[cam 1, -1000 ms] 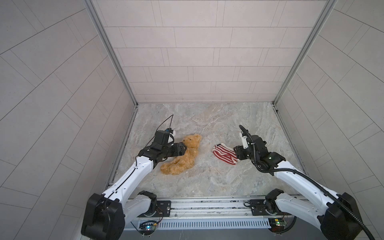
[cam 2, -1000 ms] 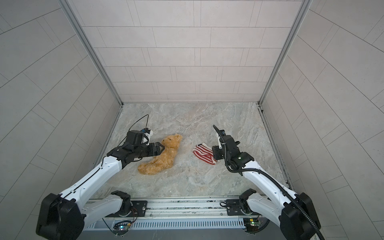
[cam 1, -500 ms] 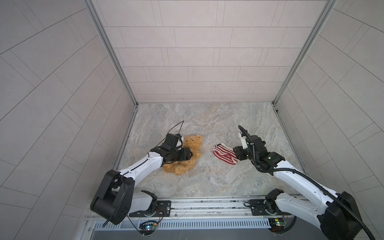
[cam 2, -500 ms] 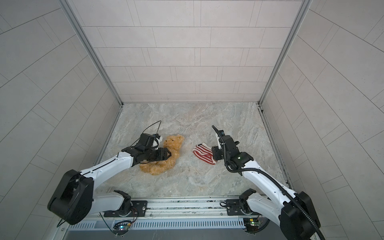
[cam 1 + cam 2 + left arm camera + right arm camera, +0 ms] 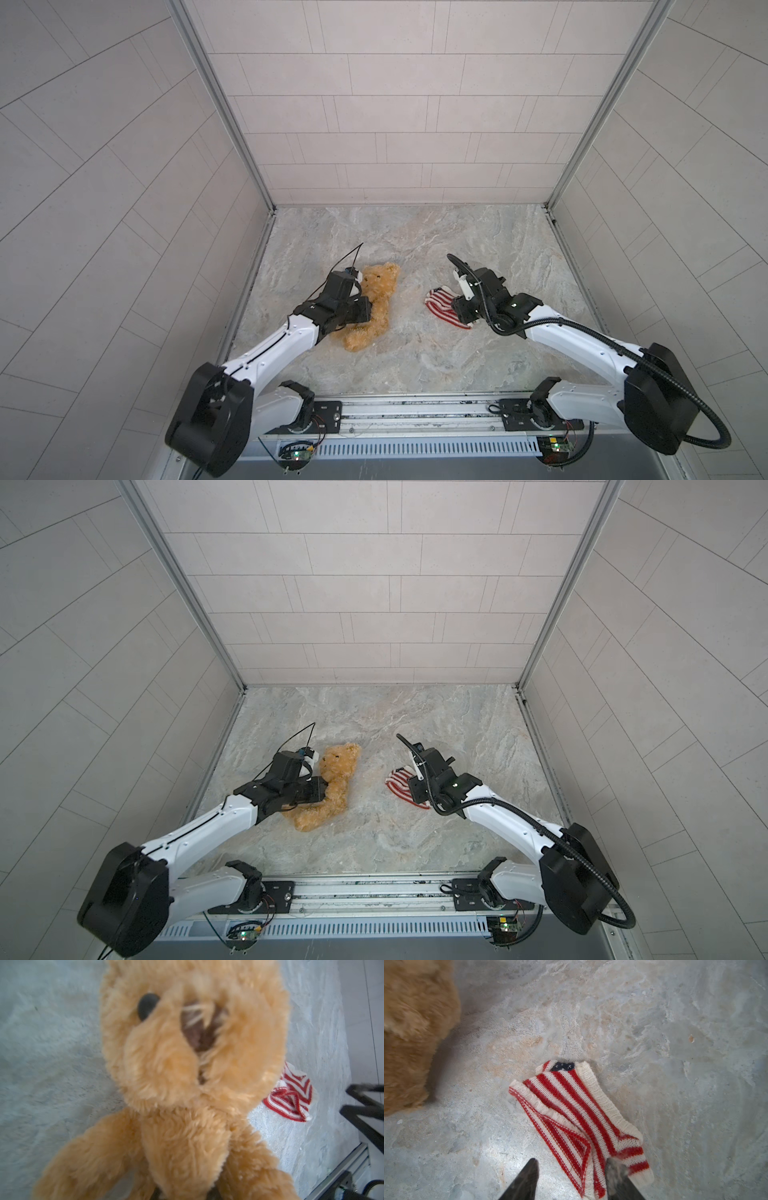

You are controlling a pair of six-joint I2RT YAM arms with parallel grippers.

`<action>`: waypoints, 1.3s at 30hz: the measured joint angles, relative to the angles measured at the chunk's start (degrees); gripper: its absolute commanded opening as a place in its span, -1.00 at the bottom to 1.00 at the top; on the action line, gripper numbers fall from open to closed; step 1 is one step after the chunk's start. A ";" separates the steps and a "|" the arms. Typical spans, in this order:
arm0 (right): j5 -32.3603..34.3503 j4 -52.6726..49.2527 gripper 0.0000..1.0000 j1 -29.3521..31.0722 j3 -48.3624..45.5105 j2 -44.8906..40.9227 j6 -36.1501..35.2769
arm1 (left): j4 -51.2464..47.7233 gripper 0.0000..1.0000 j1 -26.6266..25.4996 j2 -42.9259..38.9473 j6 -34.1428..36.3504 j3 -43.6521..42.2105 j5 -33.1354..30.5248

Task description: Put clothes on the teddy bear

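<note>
Teddy bear (image 5: pixel 380 282) lies face-up on the marble tabletop (image 5: pixel 419 245), left of centre, head toward the far wall; left gripper (image 5: pixel 362 311) at its torso, fingertips lost in fur, so clamped or not cannot be told; right gripper (image 5: pixel 572 1167) half-spread astride the edge of the red-and-white striped sweater (image 5: pixel 571 1109), nothing pinched.
</note>
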 measured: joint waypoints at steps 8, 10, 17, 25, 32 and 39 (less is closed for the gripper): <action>-1.77 -3.23 -0.07 -0.02 6.34 10.19 -4.50 | -0.94 -0.86 0.00 -12.90 0.07 -0.59 -1.16; -2.38 -5.42 -0.09 -0.02 8.90 13.03 -5.79 | -1.22 -0.85 0.00 -14.21 0.04 -0.76 -1.25; -2.97 -9.53 -0.12 -0.20 11.93 18.08 -8.00 | -1.90 -0.85 0.00 -15.67 0.04 -1.53 -1.27; -2.99 -12.20 -0.12 -1.03 14.43 21.27 -8.17 | -1.86 -0.83 0.00 -16.17 0.07 -2.03 -1.27; -2.99 -13.68 -0.12 -1.55 15.78 23.28 -8.15 | -1.81 -0.82 0.00 -16.20 0.15 -2.14 -1.25; -2.89 -14.45 -0.17 -1.64 17.51 24.81 -8.20 | -1.77 -0.81 0.00 -17.03 0.24 -2.16 -1.27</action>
